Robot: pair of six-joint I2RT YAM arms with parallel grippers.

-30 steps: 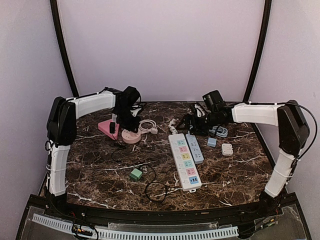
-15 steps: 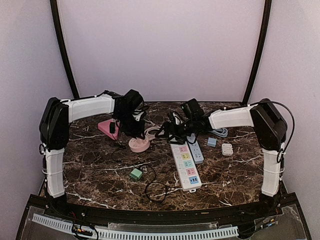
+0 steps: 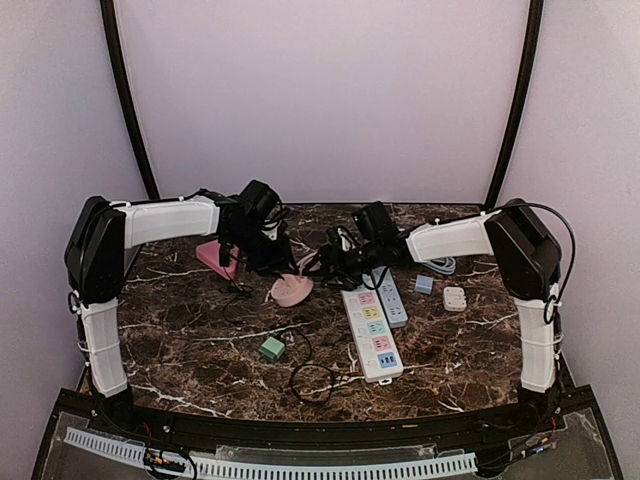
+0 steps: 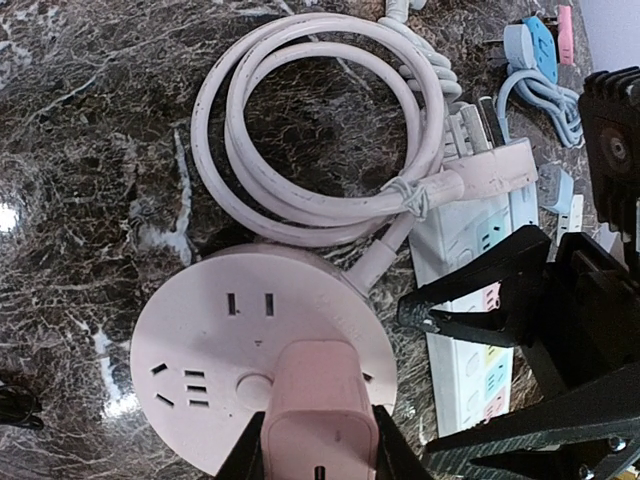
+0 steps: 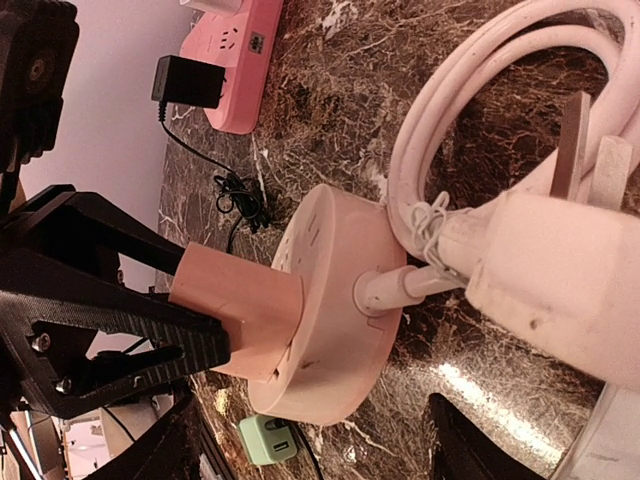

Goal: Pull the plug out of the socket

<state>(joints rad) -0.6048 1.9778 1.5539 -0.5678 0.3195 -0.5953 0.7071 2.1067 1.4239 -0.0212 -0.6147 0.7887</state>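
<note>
Gripping the pink plug (image 4: 318,405), the left pincer (image 4: 318,445) is clenched; the plug sits in the round socket (image 4: 205,345). The right pincer (image 5: 310,445) stands released just beside the socket.

Dark brown white-veined marble bench (image 3: 190,350), glossy, with patches of glare. Plain pale lilac walls (image 3: 320,100) at far, left and right. Two black curved poles (image 3: 128,110) rise from far corners.
</note>
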